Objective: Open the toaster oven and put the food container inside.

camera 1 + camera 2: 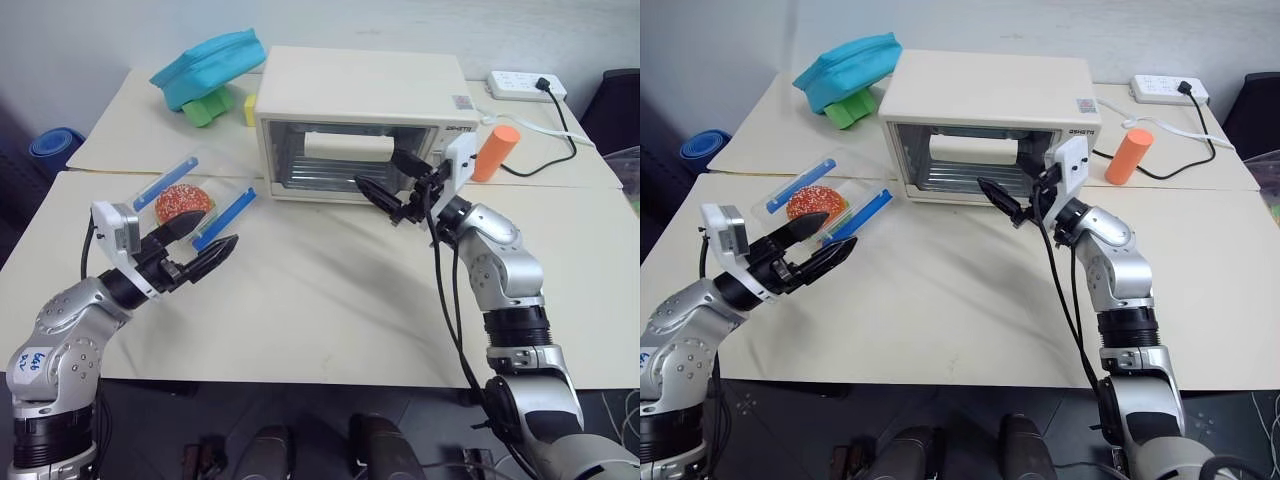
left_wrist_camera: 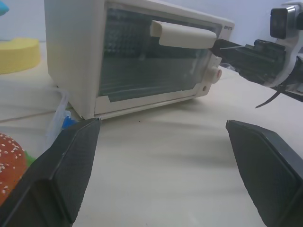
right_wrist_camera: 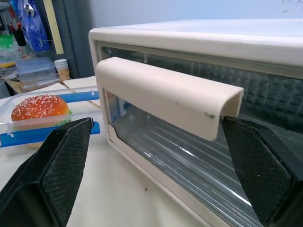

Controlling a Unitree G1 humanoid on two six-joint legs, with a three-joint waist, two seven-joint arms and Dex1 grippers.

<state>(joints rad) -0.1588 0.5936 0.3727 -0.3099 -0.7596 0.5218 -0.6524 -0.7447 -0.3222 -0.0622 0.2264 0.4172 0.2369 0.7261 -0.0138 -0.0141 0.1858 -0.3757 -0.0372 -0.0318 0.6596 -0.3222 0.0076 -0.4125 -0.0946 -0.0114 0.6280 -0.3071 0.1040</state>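
The cream-white boxy toaster oven [image 1: 360, 120] stood on the worktop [image 1: 320, 290] with its glass door shut, and the right gripper [image 1: 392, 180] was held with its fingers spread wide and empty, the cream handle bar [image 3: 165, 97] lying just ahead of and between them, one fingertip already tucked in at its end. The left gripper [image 1: 197, 245] likewise had its fingers fully apart, holding nothing, with the clear rectangular plastic food container [image 1: 195, 200], blue-clipped and showing a sesame-bun burger, resting on the worktop just beyond them. The door-opening step appeared to be in hand; the next move would call for pulling the handle down with a right finger hooked behind it.
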